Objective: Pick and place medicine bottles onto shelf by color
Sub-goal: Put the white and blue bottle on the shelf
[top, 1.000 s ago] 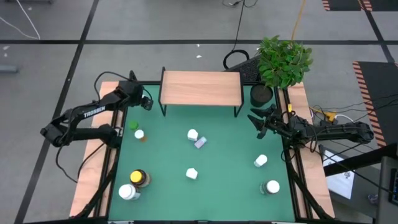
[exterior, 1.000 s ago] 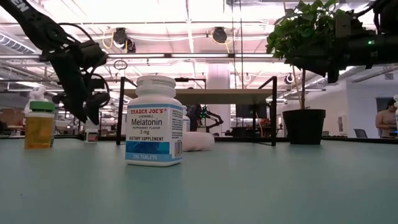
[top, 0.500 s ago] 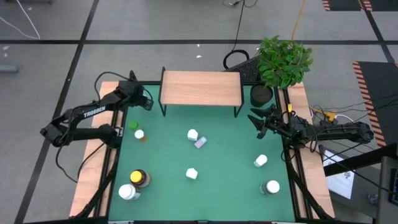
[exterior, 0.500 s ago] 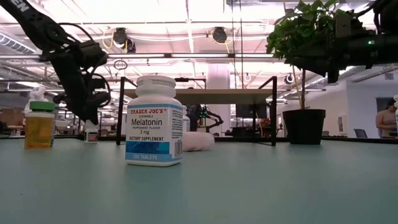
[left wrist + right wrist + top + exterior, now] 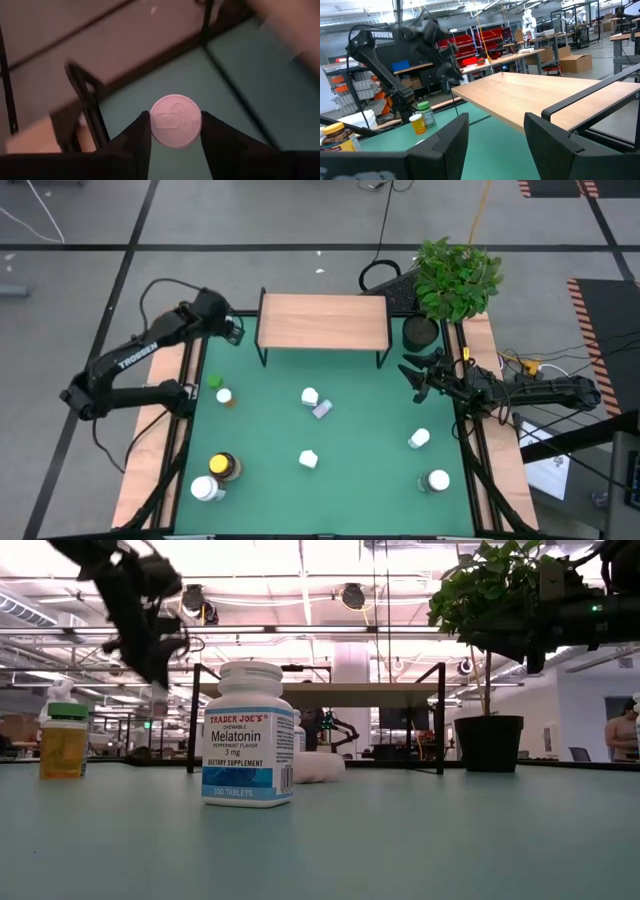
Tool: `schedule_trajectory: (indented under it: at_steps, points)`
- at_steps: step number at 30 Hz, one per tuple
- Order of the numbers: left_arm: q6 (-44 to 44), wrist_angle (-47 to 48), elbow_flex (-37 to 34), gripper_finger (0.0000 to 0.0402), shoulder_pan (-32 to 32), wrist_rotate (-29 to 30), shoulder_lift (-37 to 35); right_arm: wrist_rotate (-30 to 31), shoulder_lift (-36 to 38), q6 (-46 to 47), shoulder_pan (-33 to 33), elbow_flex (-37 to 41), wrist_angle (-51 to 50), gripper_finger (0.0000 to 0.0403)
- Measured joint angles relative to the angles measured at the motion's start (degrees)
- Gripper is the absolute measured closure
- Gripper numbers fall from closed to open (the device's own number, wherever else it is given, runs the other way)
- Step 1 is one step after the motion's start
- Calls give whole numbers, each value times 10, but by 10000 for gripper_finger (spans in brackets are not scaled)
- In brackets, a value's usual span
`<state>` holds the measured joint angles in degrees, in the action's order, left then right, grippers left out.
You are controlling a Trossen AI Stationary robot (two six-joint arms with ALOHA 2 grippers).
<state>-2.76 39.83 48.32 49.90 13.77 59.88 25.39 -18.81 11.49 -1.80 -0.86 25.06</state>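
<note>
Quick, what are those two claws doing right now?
Left gripper: shut on a white-capped bottle, lifted near the shelf.
Right gripper: open, holding nothing.

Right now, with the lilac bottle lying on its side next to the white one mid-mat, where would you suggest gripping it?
I would take the lilac bottle across the middle of its body, coming straight down. It lies tipped over, so its cap faces sideways and offers no top grip. A white bottle stands close beside it, so turn the fingers so that neither lands on that side. The right gripper looks nearer.
</note>
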Motion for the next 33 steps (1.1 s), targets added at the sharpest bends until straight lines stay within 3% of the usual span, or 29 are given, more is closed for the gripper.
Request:
schedule_trajectory:
  at_steps: [13,25,33]
  points:
    - [54,30,252,246,-46,29,66,0,0,1,0,0,9,216]
    - [72,26,339,246,-133,26,189,0,0,3,0,0,10,216]
    - [97,3,365,245,-165,-13,263,0,0,9,0,0,9,216]
